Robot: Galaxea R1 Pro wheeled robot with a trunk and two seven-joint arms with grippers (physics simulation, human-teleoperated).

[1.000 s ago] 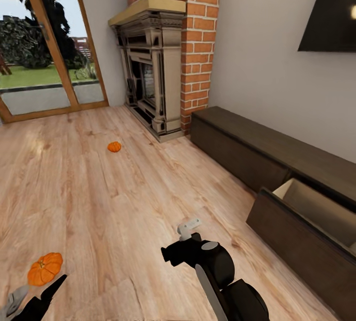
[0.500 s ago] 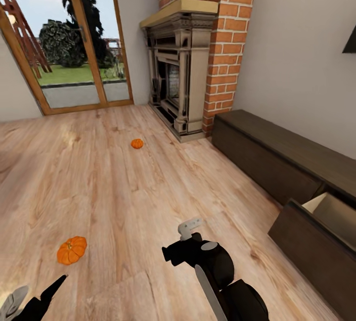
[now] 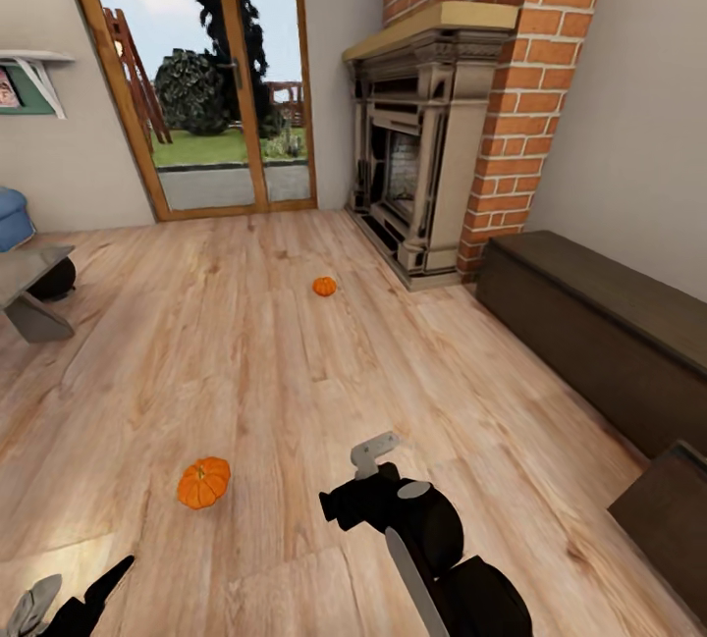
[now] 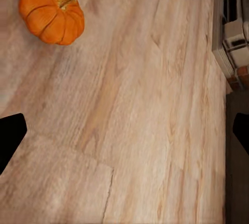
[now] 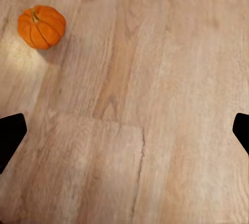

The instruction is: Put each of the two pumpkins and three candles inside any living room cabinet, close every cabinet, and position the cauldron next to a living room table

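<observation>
The robot seemed to be lining up on the near pumpkin, which sat on the floor ahead of the left claw, whose fingers were spread wide with nothing between them. Next it would need to lower over it. The right claw was likewise spread and empty. The second pumpkin lay farther off, toward the fireplace.

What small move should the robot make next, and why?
Probably roll toward the nearer pumpkin and lower the left pincer over it. It lies loose on the floor, both pincers are open and empty, and the left pincer is closer.
</observation>
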